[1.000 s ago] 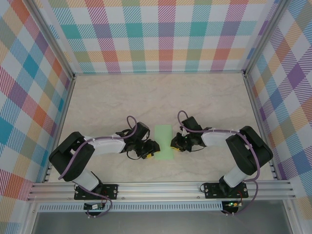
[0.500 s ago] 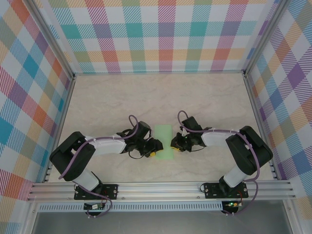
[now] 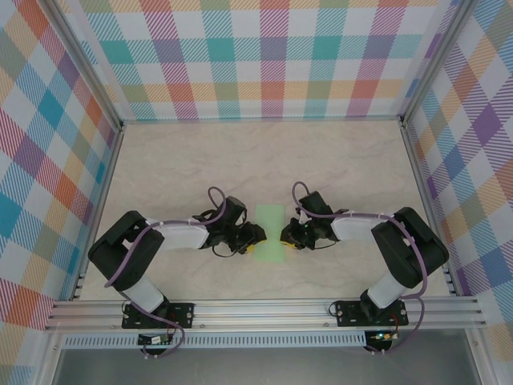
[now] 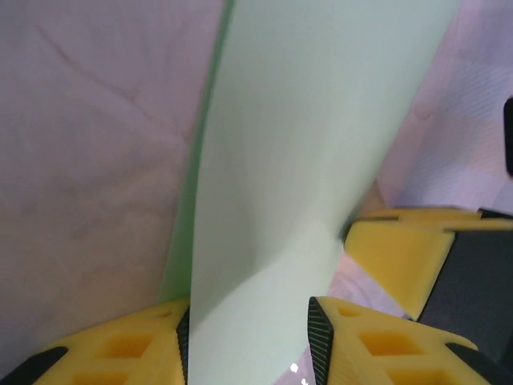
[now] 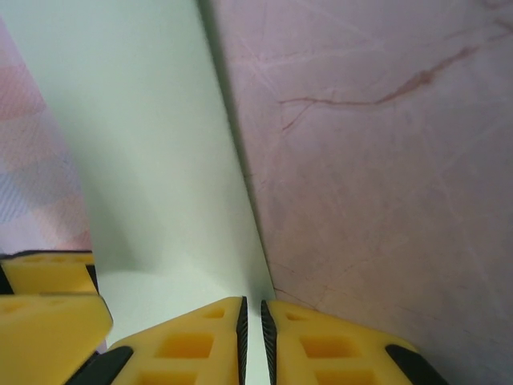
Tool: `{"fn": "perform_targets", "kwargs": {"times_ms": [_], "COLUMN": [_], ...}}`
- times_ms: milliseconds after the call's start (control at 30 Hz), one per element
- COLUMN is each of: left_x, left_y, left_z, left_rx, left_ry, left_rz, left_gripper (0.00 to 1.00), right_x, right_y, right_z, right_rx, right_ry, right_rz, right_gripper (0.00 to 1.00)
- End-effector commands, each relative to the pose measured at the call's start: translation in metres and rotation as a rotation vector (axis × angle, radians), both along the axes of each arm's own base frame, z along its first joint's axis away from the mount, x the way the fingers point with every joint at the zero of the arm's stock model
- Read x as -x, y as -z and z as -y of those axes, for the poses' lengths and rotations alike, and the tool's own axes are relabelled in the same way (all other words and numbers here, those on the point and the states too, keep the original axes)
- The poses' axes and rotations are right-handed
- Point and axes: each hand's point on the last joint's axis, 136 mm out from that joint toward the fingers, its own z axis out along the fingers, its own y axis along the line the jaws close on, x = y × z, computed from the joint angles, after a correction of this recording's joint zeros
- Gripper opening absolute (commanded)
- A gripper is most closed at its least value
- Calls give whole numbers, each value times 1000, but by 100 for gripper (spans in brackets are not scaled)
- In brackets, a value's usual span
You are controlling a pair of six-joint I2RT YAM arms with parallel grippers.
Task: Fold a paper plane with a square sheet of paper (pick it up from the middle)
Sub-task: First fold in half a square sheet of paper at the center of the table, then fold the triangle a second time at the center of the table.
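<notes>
- Square sheet of paper (image 3: 270, 233): pale green, lying as a narrow upright strip on the table (image 3: 337, 160), out in front of the arm bases and between the two grippers. It looks already folded in half lengthwise. No nose or wing folds are visible, so I judge the plane to be at an early stage.
- In the left wrist view the sheet (image 4: 304, 120) rises as a lifted flap with a soft bend low down, and a darker green edge shows along its left side.
- Right gripper (image 3: 286, 237): at the strip's right edge. In its own view the fingers (image 5: 252, 309) are closed to a sliver with the paper's edge (image 5: 144, 120) running into the slot, so it is pinching the sheet.
- Left gripper (image 3: 250, 241): at the strip's left edge. In its own view the fingers (image 4: 248, 321) stand apart with the flap spanning the gap between them. They are released, not clamped.
- Risks from here:
  - With one thin-edge pinch as the only hold, any pull from the right arm could slide or tear the paper.
  - If the left fingers close on the bowed flap, they could set a stray crease off the centre line.
  - Sideways motion by either arm could skew the strip, so later folds would land uneven.
</notes>
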Motion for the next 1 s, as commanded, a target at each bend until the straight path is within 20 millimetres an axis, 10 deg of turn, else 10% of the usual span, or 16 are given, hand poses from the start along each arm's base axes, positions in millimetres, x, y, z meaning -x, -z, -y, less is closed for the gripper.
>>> {"fn": "perform_targets", "kwargs": {"times_ms": [0,967], "left_x": [-20,-37], "left_y": [-8,-27], "left_z": [7,10], "left_rx": [48,65], "left_ry": [-27,15], "left_rz": [23,55], "left_gripper": [40,30], "right_x": [22,11], "right_y": [31,-42], "right_z": [15,19], "right_rx": [90,105], "right_ry": [-3,-35], "right_rz": [-71,239], "right_gripper": [19,42]}}
